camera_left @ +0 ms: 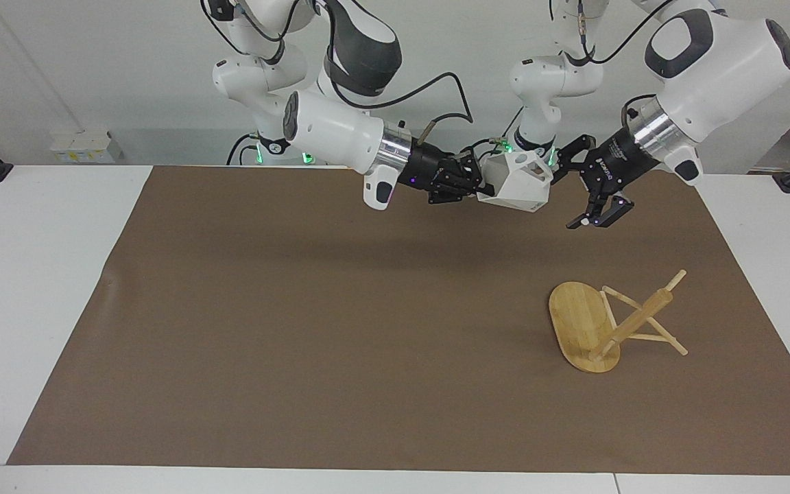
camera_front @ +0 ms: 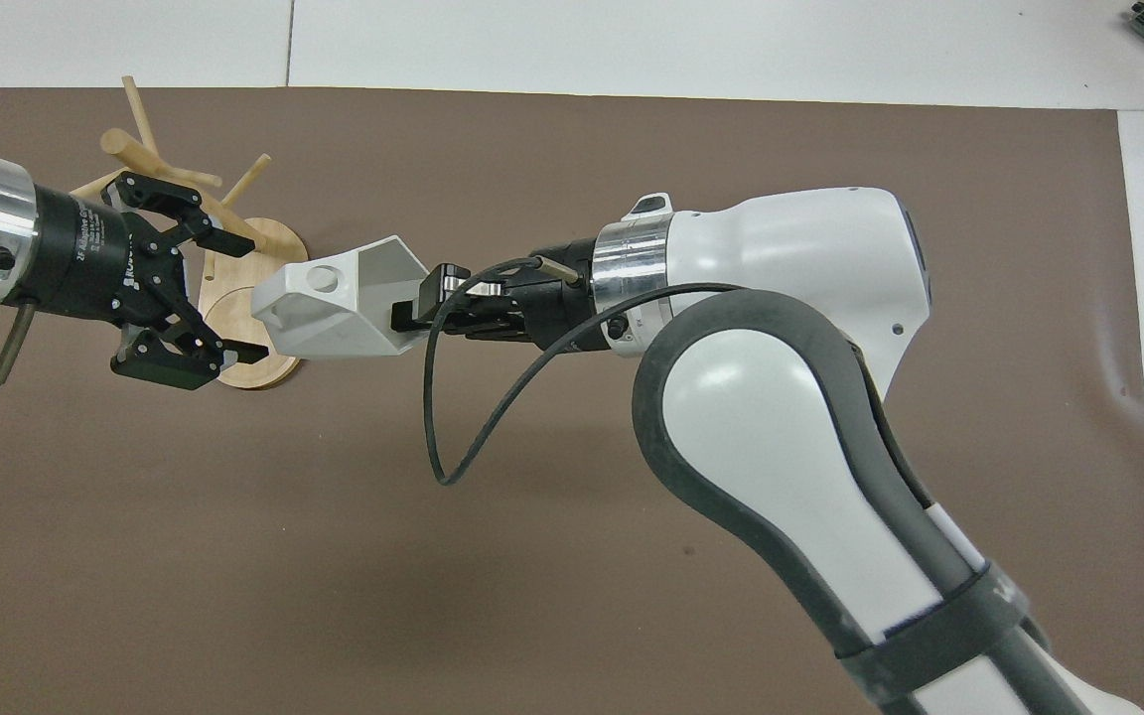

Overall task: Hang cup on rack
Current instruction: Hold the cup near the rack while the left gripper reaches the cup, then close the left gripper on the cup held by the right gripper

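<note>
Brown paper mat (camera_left: 299, 329) covers most of the white worktop (camera_left: 31, 288), reaching nearly to both ends. Both arms are up over the part of the mat nearest the robots. Next in size is the rack (camera_left: 601, 326), a light bamboo mug tree that stands upright toward the left arm's end of the worktop; its oval base (camera_front: 249, 303) lies flat on the mat, and the post with its thin pegs points up. The cup (camera_left: 515, 180), white and faceted, is held up in the air over the mat, clear of the rack, its blocky handle with the round hole pointing toward the left arm. The right gripper (camera_left: 475, 186) is clenched on the cup's wall at the rim, one finger inside the mouth. The left gripper (camera_left: 577, 195) hangs just beside the cup on the handle side, its fingers spread wide and released, grasping nothing; in the overhead view one fingertip comes very near the cup, and I cannot tell if it touches
</note>
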{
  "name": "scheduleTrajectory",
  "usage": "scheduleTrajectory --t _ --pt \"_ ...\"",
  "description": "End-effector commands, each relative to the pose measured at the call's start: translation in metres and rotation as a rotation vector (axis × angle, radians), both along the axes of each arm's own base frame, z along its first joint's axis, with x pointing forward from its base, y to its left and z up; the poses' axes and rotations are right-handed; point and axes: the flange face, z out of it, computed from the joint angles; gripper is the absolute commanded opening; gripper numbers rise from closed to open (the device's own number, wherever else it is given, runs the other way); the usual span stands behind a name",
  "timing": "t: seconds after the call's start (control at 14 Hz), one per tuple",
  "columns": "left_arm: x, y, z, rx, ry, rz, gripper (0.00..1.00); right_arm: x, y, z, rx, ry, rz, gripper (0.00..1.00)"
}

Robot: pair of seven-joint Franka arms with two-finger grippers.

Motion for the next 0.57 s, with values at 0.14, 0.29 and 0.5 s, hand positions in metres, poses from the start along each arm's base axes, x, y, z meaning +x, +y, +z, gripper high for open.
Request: scheduleTrajectory --t 0.14,0.29,0.5 --pt "-0.010 -0.026 0.000 -0.039 0.029 -0.022 1.00 -0.004 0.003 0.002 0.018 0.013 -0.025 0.00" --pt "-0.015 -0.037 -0.002 -0.037 0.037 -0.047 1.00 -0.003 0.002 0.002 0.016 0.013 -0.029 0.00" --pt "-0.016 -0.041 0.000 -0.046 0.030 -0.057 1.00 -0.004 0.003 0.002 0.017 0.013 -0.027 0.00"
